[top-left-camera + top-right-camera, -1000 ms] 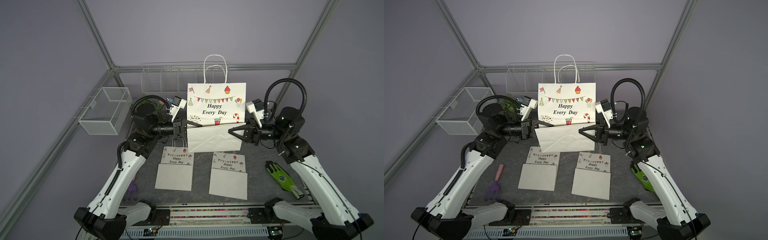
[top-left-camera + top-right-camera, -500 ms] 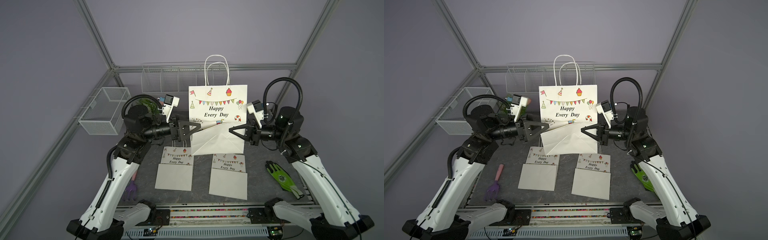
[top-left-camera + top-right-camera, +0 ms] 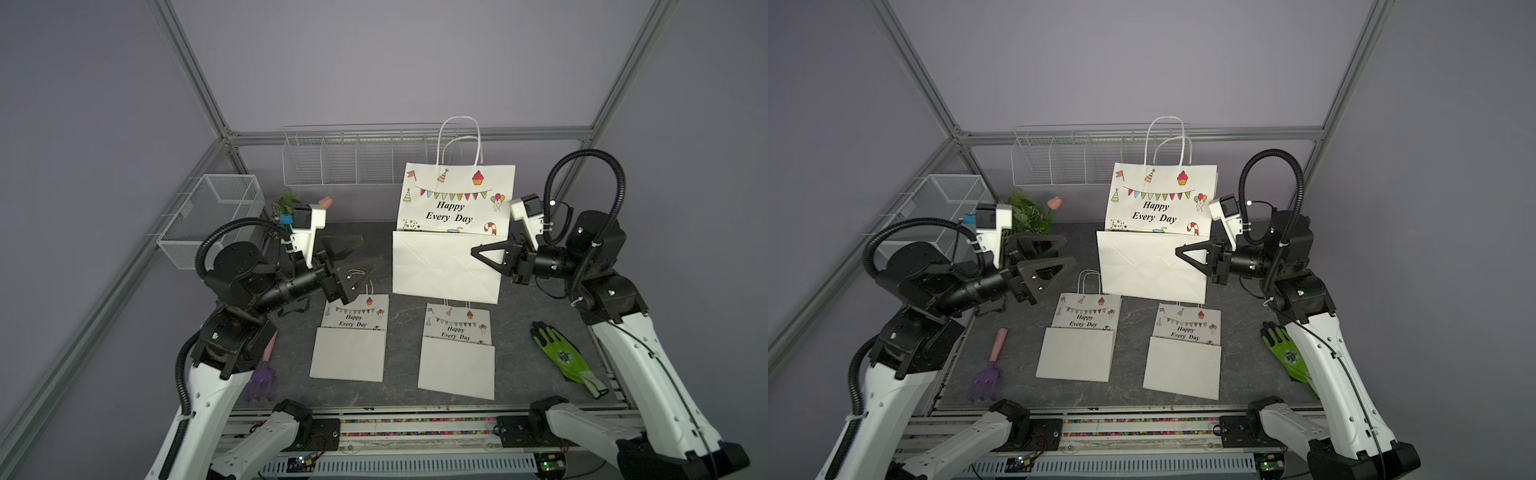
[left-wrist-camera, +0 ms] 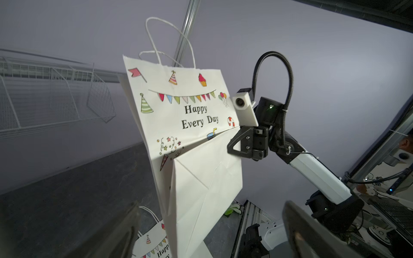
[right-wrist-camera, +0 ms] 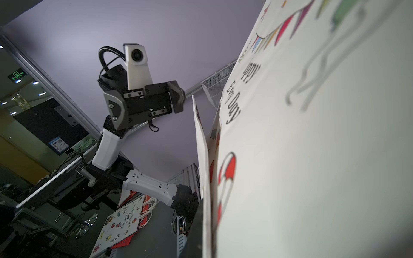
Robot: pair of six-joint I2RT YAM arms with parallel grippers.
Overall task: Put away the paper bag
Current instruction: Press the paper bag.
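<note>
Right end effector [image 3: 476, 252] is pinched together on the 3 o'clock edge of the paper bag [image 3: 449, 266], right where the folded-up bottom flap meets the printed face. The bag is held upright and folded flat, handles up, around 1 o'clock well above the tabletop [image 3: 515, 328]. Its lower edge doesn't touch the surface.

Left end effector [image 3: 1068, 250] has its fingers wide apart and nothing in them. It sits off at the bag's 9 o'clock, clear of the paper.

Two more flat bags [image 3: 353, 340] [image 3: 457, 353] lie side by side at 6 o'clock of the held one. There's a green glove [image 3: 563, 357] at 4 o'clock and a purple rake [image 3: 988, 370] at 8 o'clock. A wire rack [image 3: 353, 158] hangs on the back wall at 11 o'clock, with a mesh basket [image 3: 216, 216] at 10 o'clock.
</note>
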